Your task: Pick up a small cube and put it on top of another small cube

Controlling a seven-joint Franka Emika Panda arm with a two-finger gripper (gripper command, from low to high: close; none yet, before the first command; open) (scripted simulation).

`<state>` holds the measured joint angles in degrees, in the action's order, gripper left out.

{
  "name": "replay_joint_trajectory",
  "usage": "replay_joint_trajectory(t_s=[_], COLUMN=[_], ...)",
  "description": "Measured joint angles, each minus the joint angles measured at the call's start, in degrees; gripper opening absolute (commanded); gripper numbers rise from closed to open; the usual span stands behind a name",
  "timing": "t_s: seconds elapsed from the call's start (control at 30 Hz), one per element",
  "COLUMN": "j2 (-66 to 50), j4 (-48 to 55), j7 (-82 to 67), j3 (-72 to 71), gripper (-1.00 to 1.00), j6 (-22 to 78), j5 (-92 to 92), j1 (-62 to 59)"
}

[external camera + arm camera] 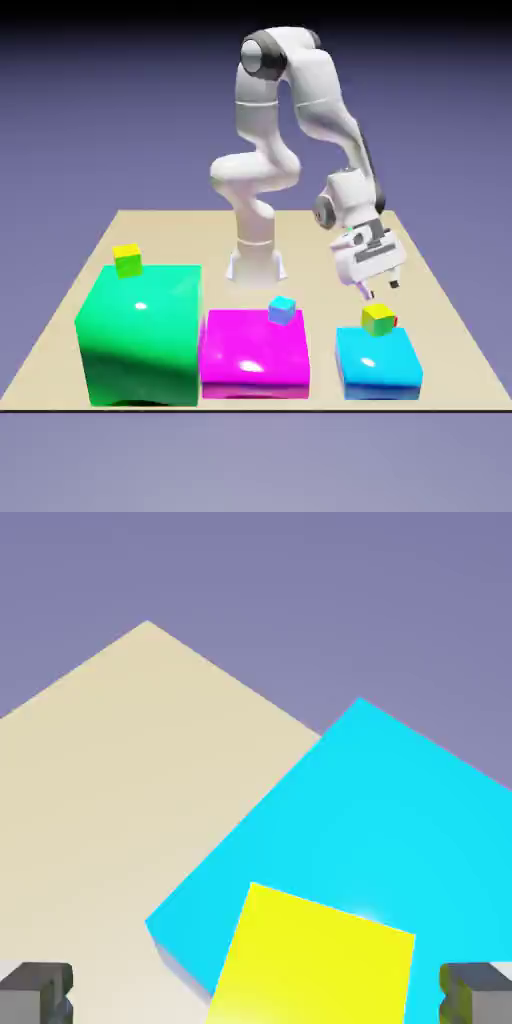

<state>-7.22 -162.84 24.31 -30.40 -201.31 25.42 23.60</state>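
Over the cyan block (378,365) at the exterior view's right, the end effector (378,291) hangs tilted, just above a tiny yellow-green cube (377,319) that sits on the block's top near its far edge. The hand view shows the two grey fingertips (35,992) spread wide at the bottom corners with nothing clamped between them, so the end effector is open and empty; the cube's bright yellow top (315,962) fills the space between them, with the cyan surface (380,802) and the tan desk (120,762) beyond. The small red cube (398,322) shows only as a thin crimson sliver just beside the yellow-green cube, on its side toward the exterior view's right. It is mostly hidden, I cannot tell whether the two touch, and it does not appear in the hand view. It is clearly not on top of the yellow-green cube. By my reading the task is at an early stage: the red cube is not grasped, lifted or stacked, so the whole pick and the placing are left to do. The second yellow-green cube (127,259) rests on the green block (140,335), and the light-blue cube (282,310) on the magenta block (255,355), both well apart from the end effector
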Motion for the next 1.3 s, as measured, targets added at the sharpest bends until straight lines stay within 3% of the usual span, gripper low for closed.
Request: replay_joint_trajectory(t_s=[0.13, 0.4, 0.43, 0.8, 1.0, 1.3], j2=[-7.29, -23.88, -25.19, -7.21, -13.51, -18.73], j4=[-2.14, 5.86, 6.5, -1.6, 4.14, 15.43], j7=[1.46, -2.09, -2.37, 1.42, 14.48, 34.18], j3=[-1.91, 3.71, 4.15, -2.03, -9.78, -19.59], gripper=[0.0, 0.0, -1.0, -1.0, -1.0, -1.0], j6=[-3.93, -12.87, -13.58, -3.64, -2.83, 8.91], j5=[2.63, 1.24, 1.13, 2.22, -6.07, -27.72], j1=[0.34, 3.79, 4.07, -0.47, -9.07, -25.9])
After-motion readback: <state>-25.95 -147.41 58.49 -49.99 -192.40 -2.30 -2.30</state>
